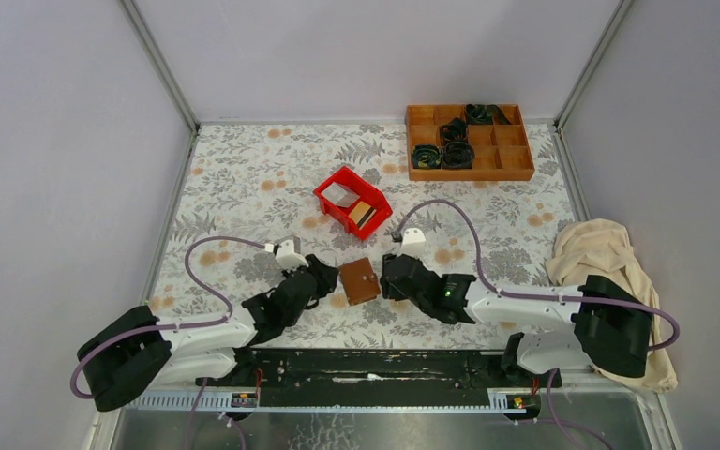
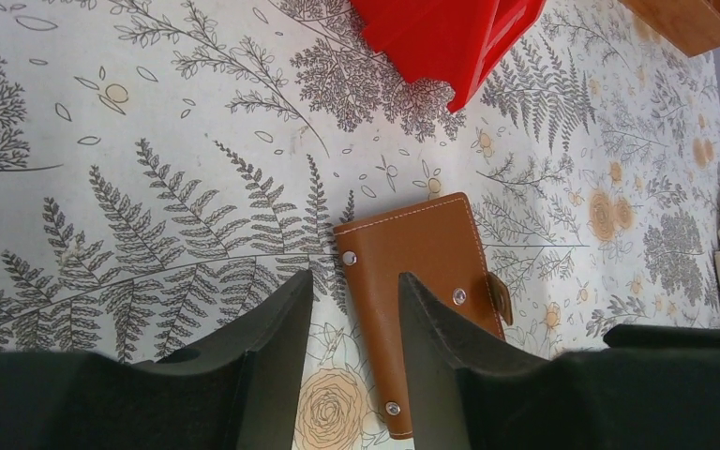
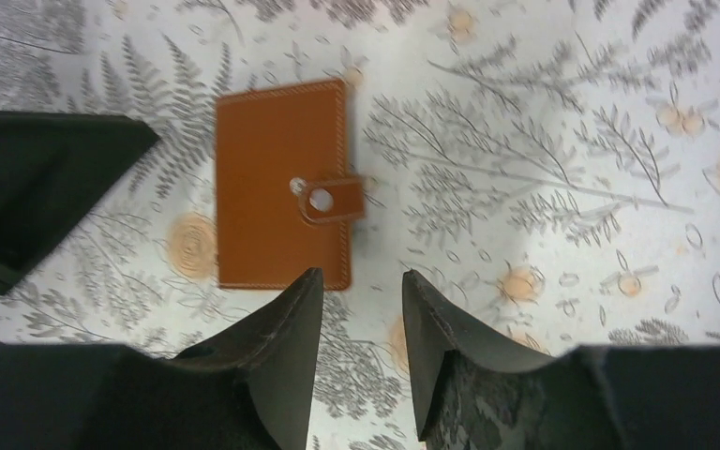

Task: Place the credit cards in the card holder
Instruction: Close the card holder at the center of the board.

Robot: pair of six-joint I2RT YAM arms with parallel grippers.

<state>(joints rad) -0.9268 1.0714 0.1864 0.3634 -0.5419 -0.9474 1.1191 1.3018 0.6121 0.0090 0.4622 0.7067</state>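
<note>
The card holder [image 1: 359, 280], a closed brown leather wallet with its snap tab unfastened, lies flat on the floral table between my two grippers. My left gripper [image 1: 325, 279] stands open just left of it. In the left wrist view the card holder [image 2: 422, 244] reaches partly between that gripper's [image 2: 354, 276] spread fingers, and nothing is clamped. My right gripper [image 1: 389, 280] stands open just right of the wallet. Seen from the right wrist, the card holder [image 3: 277, 187] lies beyond the empty right gripper [image 3: 362, 274]. A gold-tan credit card [image 1: 362, 214] and something pale beside it lie in the red bin [image 1: 330, 187].
The red plastic bin [image 2: 441, 42] sits behind the wallet. An orange wooden compartment tray [image 1: 515, 150] holding black coiled items stands at the back right. A beige cloth [image 1: 595, 251] lies crumpled at the right edge, partly under the right arm. Grey walls enclose the table.
</note>
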